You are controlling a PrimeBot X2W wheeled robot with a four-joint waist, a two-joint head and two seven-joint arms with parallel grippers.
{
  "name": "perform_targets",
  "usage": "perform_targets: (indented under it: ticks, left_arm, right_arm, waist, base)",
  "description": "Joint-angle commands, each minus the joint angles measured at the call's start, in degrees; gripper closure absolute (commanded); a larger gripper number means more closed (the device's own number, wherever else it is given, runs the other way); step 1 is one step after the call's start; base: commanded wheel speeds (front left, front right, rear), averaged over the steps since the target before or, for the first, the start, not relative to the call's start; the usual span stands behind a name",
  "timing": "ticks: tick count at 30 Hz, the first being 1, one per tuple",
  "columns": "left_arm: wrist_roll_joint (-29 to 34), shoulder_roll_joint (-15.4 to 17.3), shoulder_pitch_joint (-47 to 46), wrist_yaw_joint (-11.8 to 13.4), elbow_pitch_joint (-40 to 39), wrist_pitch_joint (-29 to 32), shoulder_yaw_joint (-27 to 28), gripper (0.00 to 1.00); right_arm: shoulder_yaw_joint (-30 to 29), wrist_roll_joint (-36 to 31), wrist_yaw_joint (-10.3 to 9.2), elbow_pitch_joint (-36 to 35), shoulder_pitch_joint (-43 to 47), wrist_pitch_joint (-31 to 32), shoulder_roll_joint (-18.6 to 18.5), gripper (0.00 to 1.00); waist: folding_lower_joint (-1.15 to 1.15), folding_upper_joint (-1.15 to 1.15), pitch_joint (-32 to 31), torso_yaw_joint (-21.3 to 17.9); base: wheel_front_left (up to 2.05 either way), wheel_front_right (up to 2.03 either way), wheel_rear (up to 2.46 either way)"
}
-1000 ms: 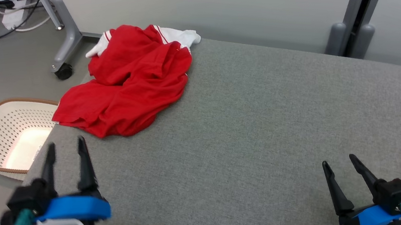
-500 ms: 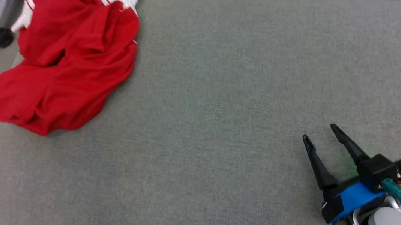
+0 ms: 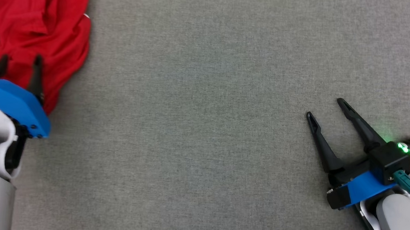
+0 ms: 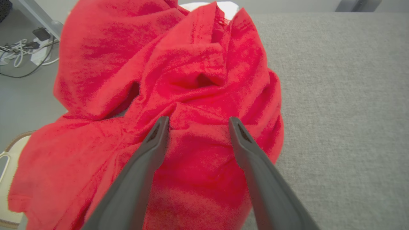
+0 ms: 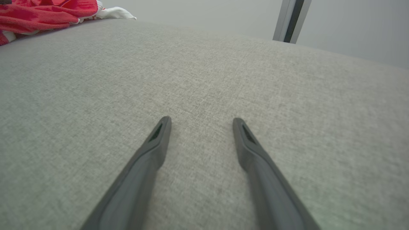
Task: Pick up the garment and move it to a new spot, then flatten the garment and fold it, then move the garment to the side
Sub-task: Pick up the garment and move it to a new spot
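Note:
The garment (image 3: 18,32) is a crumpled red shirt with white trim, bunched at the top left of the head view on the grey padded table (image 3: 203,103). My left gripper (image 3: 19,62) hovers over its near edge, open. In the left wrist view the garment (image 4: 179,80) spreads beneath my left gripper (image 4: 197,119), whose two fingers stand wide apart with red cloth showing between them. My right gripper (image 3: 326,108) rests open at the lower right, far from the cloth. In the right wrist view my right gripper (image 5: 201,120) points over bare fabric, with the garment (image 5: 48,14) at the far top left.
A white basket rim (image 4: 6,159) shows past the table's left edge in the left wrist view. Cables (image 4: 22,54) lie on the floor beyond. A grey post (image 5: 292,19) stands behind the table's far edge.
The head camera has tilted down, so the garment slid to the top left. My left gripper has moved forward over the garment's near edge. The right gripper has come down to the table top, still open.

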Motion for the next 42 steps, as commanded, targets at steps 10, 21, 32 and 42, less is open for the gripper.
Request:
perform_targets:
  ticks: [10, 21, 32, 42]
  left_arm:
    - [-9.9, 2.2, -2.4, 0.0, 4.7, 9.3, -8.7, 0.01]
    - [-12.3, 4.3, -3.5, -0.1, 7.1, 5.8, -9.2, 1.0]
    - [-13.9, 7.6, -3.2, -0.1, 2.2, 3.8, -9.6, 1.0]
    - [-14.9, 5.9, -4.7, 0.3, -9.8, 4.9, -10.6, 1.0]
  right_arm:
    - [-1.5, 0.2, -0.23, 2.6, 0.3, 1.1, -1.6, 0.0]
    - [-0.1, 1.9, -0.16, 2.7, 1.0, 0.8, -1.3, 0.0]
    - [1.7, 6.1, -0.1, 4.5, 2.8, 0.5, -0.9, 0.0]
    - [1.4, 10.2, -0.1, 5.8, 5.9, 0.5, -0.9, 0.0]
  waist:
    - [0.01, 0.0, 1.9, -1.7]
    - [0.01, 0.0, -2.7, -2.3]
    - [0.01, 0.0, -14.1, -4.0]
    - [0.01, 0.0, -23.0, -9.5]
  base:
    - [0.0, 0.0, 0.0]
    - [0.0, 0.0, 0.0]
    - [0.0, 0.0, 0.0]
    - [0.0, 0.0, 0.0]
